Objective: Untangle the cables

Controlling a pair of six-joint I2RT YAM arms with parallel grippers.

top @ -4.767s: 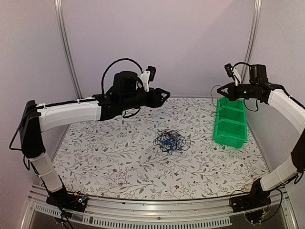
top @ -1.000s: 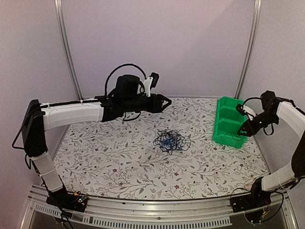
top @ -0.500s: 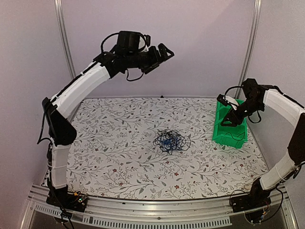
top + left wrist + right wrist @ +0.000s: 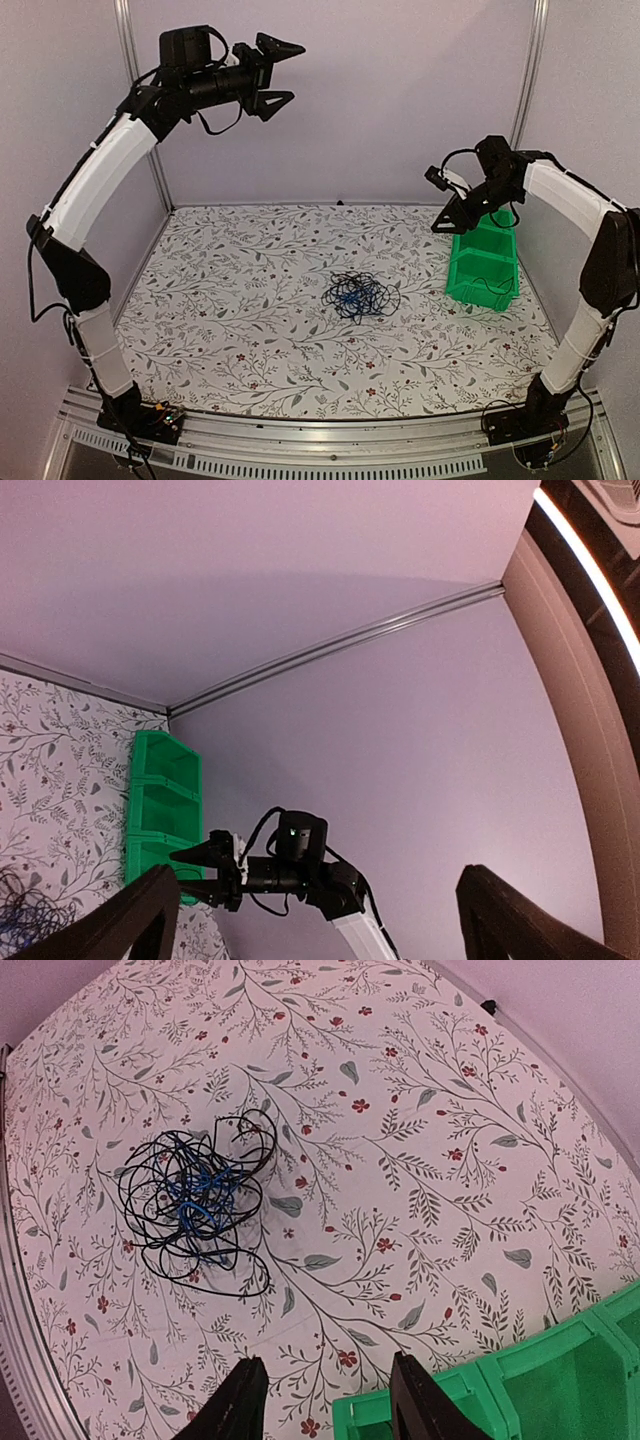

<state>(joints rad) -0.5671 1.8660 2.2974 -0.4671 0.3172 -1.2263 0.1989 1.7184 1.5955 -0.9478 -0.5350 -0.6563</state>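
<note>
- The cables (image 4: pixel 360 297) lie in 1 loose tangle near the middle of the flowered table (image 4: pixel 230 330). They touch nothing else, and both tools are well apart from them.
- The clump is mostly thin black wire, with 1 bright blue wire (image 4: pixel 200 1195) wound into its core.
- Handling, as a judgement: the wires look light, limp and a little springy. A pull on 1 strand would likely drag the whole clump across the table instead of freeing it. They do not look fragile, but they are thin enough to slip out of a pinch, so a hold has to close right down at the table.
- Where to take hold: the outer black loops look best. In the right wrist view 1 wide loop sticks out at 5 o'clock of the clump and another at 1 o'clock. 1 tool could pin the bulk while the other draws a loop away. The blue core looks like a poor first hold because it is buried.
- A green bin (image 4: pixel 480 275) stands at 3 o'clock from the cables, well apart, by the table's right edge.
- The right tool (image 4: pixel 447 222) hovers just left of the bin, at about 2 o'clock from the cables, and tilts down toward the table. Its fingers are parted part-way with nothing between them.
- The left tool (image 4: pixel 293 72) is farthest, raised high by the back wall at 11 o'clock from the cables. It points toward 3 o'clock, its fingers spread wide and empty.
</note>
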